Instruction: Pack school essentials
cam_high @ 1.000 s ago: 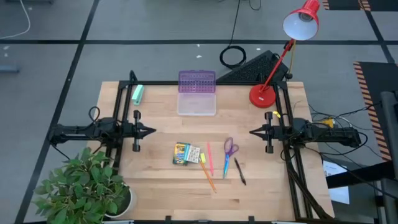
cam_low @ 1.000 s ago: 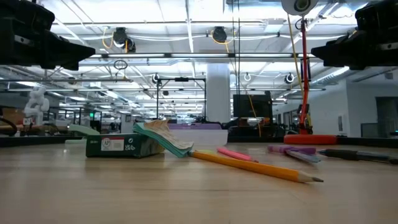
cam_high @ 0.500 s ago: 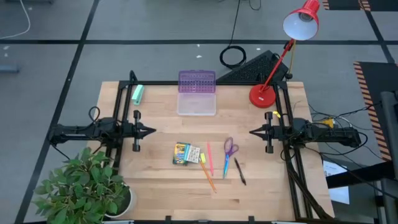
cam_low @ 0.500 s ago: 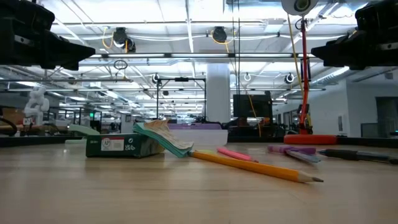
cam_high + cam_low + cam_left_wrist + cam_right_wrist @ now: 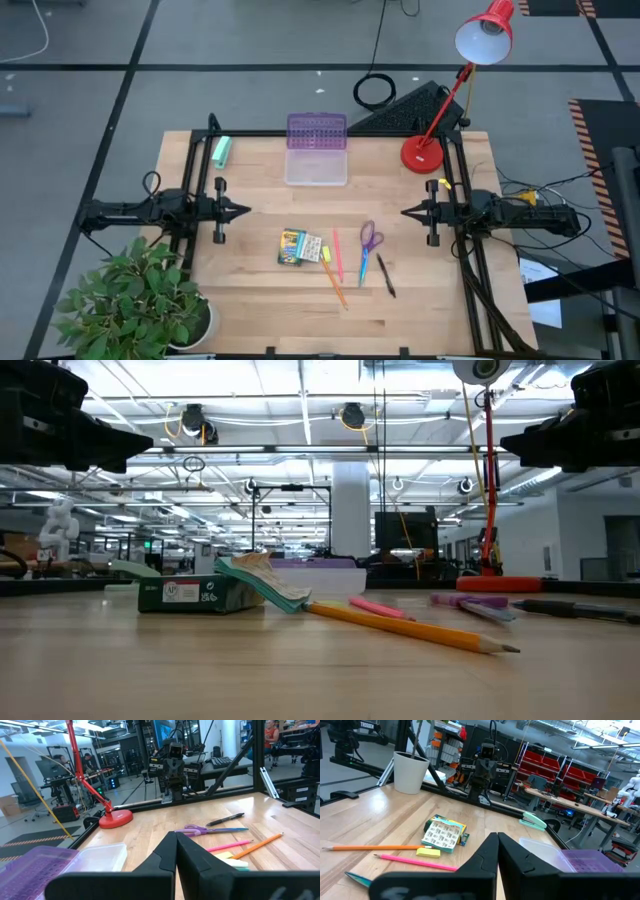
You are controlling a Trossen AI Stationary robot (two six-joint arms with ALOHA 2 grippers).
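- The school essentials are seen laid out together on the near middle of the wooden table (image 5: 250, 290), between the two arms and nearer the front edge.
- The yellow-green crayon box (image 5: 292, 246) is placed at the left end of the group, with a small stationery set (image 5: 443, 834) lying against it.
- A small yellow piece (image 5: 326, 254) is found just beside the box, touching or nearly touching the pink pencil (image 5: 337, 254).
- An orange pencil (image 5: 335, 285) is angled toward the front edge, its point directed at the low camera.
- The purple-handled scissors (image 5: 371, 238) are set to the right of the pink pencil, with a black pen (image 5: 386, 276) at the group's right end.
- None of these items is touched by either arm.
- The left gripper (image 5: 243, 211) is held above the table's left side, well apart from the items, its fingers pressed together.
- The right gripper (image 5: 407, 212) is held above the right side, facing the left one, its fingers likewise closed on nothing.
- A clear box with a purple lid (image 5: 317, 150) is placed at the far middle of the table, a mint-green stapler (image 5: 221, 151) at the far left corner.
- A red desk lamp (image 5: 424, 150) is stood at the far right corner; a potted plant (image 5: 140, 300) is seen by the front left corner.
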